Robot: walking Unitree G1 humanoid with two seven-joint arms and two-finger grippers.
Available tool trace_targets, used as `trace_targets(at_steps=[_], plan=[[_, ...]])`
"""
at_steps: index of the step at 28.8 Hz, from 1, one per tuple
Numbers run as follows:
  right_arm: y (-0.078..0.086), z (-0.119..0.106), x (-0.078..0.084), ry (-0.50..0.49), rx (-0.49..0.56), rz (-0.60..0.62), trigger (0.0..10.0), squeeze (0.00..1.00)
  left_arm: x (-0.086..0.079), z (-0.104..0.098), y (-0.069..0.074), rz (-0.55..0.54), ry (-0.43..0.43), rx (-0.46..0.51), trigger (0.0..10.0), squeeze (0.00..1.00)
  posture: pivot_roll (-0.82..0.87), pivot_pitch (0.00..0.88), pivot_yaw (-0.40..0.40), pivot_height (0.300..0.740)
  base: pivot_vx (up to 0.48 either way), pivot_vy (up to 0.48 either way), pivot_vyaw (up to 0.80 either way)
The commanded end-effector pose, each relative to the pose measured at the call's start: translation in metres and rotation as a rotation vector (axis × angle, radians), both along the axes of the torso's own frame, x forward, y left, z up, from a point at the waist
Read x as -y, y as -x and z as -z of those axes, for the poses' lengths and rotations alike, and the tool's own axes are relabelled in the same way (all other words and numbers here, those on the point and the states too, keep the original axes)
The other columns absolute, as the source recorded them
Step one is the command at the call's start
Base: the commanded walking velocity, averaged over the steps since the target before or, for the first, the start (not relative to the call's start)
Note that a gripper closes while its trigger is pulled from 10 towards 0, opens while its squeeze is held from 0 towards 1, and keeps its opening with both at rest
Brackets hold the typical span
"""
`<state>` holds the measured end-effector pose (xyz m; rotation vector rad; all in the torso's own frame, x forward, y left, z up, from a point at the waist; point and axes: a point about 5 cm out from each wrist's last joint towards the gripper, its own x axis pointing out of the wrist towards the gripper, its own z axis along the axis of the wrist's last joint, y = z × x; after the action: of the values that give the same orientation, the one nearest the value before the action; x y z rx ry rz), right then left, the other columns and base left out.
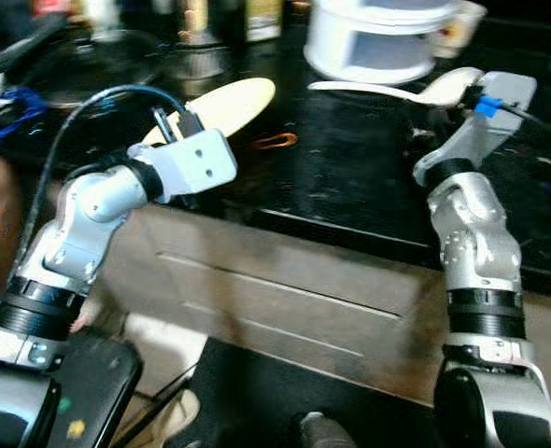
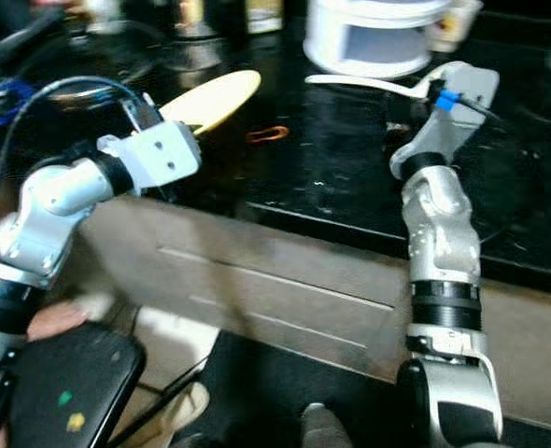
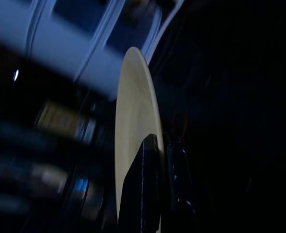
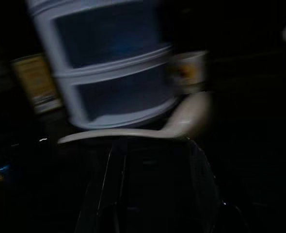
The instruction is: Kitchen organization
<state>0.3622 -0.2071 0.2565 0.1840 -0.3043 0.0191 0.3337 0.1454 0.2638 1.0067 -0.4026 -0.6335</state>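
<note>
A cream plate is clamped by its rim in my left gripper, which is shut on it; the black fingers pinch the plate edge-on. It hangs tilted over the front of the black countertop. A white long-handled spoon sits right at the tip of my right gripper, its bowl nearest the wrist. In the right wrist view the spoon crosses just ahead of the dark gripper. A white round tiered rack stands behind the spoon.
An orange rubber band lies on the counter between the arms. Bottles and a dark pan crowd the back left. Below the counter edge is a grey drawer front. A person's hand holds a black device at lower left.
</note>
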Motion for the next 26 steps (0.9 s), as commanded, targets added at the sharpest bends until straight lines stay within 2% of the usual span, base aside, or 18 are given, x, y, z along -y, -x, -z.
trace_targets(at_steps=[1, 13, 26], plan=[[-0.001, 0.0, -0.006, -0.015, -0.003, -0.021, 10.0, 0.0, 0.0, 0.006, 0.003, -0.002, -0.012, -0.03, 0.0, 0.0, 0.04, 0.104, -0.019, 0.74, 0.0, 0.0, -0.8], [-0.002, -0.005, -0.004, -0.03, 0.02, -0.016, 10.0, 0.0, 0.012, -0.002, 0.01, 0.023, -0.016, -0.011, 0.0, 0.0, 0.04, 0.09, -0.014, 0.74, 0.0, 0.0, -0.8], [-0.001, -0.007, -0.004, -0.016, 0.033, -0.007, 10.0, 0.0, 0.032, -0.02, 0.015, 0.043, 0.107, 0.073, 0.0, 0.0, 0.03, 0.071, -0.001, 0.74, 0.0, 0.0, -0.8]])
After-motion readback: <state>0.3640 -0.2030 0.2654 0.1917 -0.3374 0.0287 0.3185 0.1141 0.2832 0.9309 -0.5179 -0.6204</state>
